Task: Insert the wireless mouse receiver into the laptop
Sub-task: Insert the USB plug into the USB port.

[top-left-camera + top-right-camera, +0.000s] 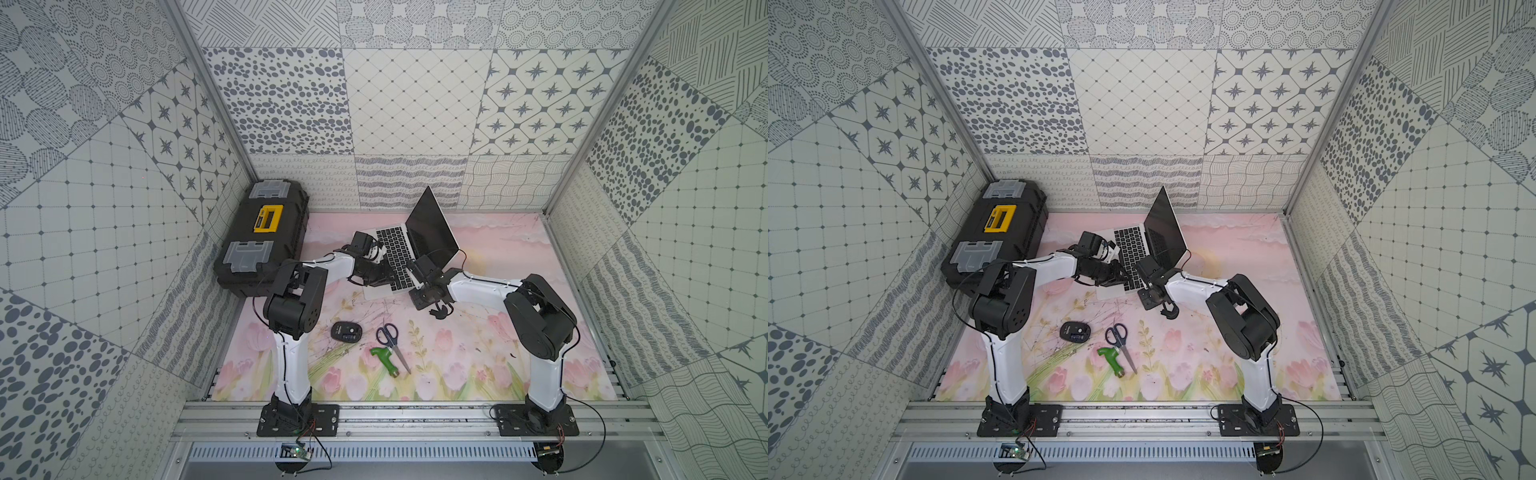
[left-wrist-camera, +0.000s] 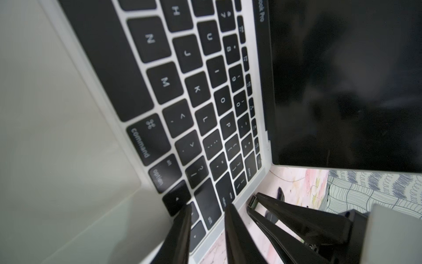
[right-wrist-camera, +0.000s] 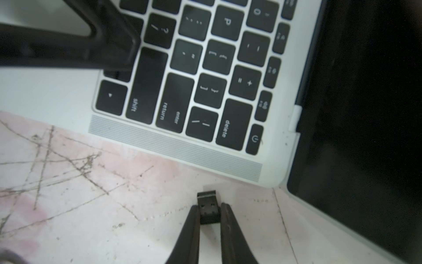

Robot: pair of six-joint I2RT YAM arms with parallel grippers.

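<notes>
Laptop (image 3: 175,152) ports are hidden; right tool (image 3: 209,205) pinches the receiver (image 3: 207,200).

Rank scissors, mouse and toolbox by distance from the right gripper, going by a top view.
1. The scissors: on the mat, just robot-side of the right gripper.
2. The mouse: left of the scissors, farther out.
3. The toolbox: far left, against the left wall.
</notes>
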